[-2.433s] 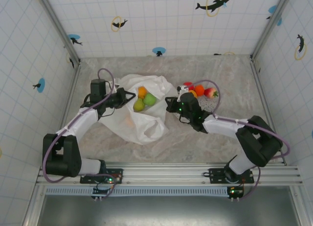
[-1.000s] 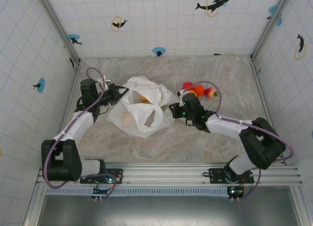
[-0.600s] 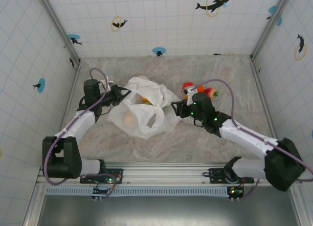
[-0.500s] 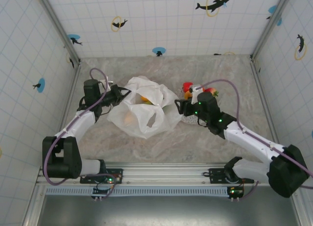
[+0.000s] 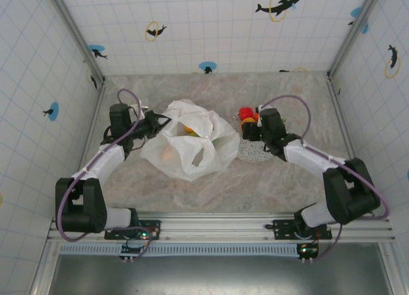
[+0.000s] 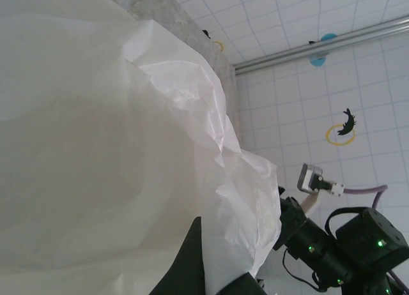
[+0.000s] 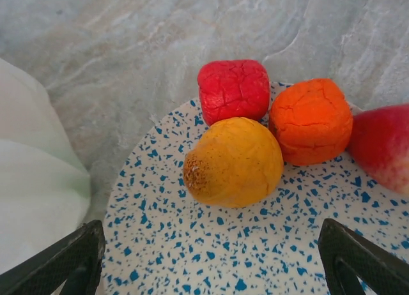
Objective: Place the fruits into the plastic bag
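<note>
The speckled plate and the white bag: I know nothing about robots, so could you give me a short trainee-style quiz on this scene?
1. True or false: the right gripper is clamped on a fruit.
2. How many fruits lie on the speckled plate in the right wrist view? A) two B) four C) seven
3. What is the left gripper shut on?

Key
1. False: its jaws stand open above the plate, with nothing between them.
2. B
3. The plastic bag, gripped at its edge.
</note>
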Robot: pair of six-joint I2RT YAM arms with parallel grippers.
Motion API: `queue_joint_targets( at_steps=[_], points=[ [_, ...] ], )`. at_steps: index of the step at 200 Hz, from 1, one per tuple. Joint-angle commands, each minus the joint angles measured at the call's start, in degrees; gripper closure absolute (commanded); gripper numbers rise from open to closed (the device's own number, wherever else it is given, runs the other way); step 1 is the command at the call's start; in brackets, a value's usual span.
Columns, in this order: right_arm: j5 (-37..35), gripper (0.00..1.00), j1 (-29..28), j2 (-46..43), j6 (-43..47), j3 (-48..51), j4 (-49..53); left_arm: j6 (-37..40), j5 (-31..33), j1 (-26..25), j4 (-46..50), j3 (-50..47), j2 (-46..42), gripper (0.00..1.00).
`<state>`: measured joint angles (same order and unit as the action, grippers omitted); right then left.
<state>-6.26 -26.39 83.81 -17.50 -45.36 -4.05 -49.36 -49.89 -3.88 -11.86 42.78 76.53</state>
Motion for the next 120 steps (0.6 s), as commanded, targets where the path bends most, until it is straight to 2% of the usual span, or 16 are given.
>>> queue_joint_targets(
  at_steps=[1, 38, 84, 120],
  points=[
    [-0.9, 0.11, 0.0, 3.9, 2.0, -4.8, 0.1, 1.4, 0.1, -0.2, 0.9, 0.2, 0.5, 1.00],
    [-4.3, 0.11, -1.0, 11.2, 4.2, -11.3, 4.5, 1.6, -0.1, -0.2, 1.2, 0.4, 0.4, 1.00],
    [-13.9, 0.12, -3.4, 18.0, 7.4, -17.8, 9.9, 1.6, -0.2, -0.2, 1.3, 0.4, 0.4, 1.00],
    [-14.7, 0.13, -3.8, 20.7, 8.1, -19.3, 10.6, 1.6, -0.2, -0.2, 1.4, 0.4, 0.4, 1.00]
  ],
)
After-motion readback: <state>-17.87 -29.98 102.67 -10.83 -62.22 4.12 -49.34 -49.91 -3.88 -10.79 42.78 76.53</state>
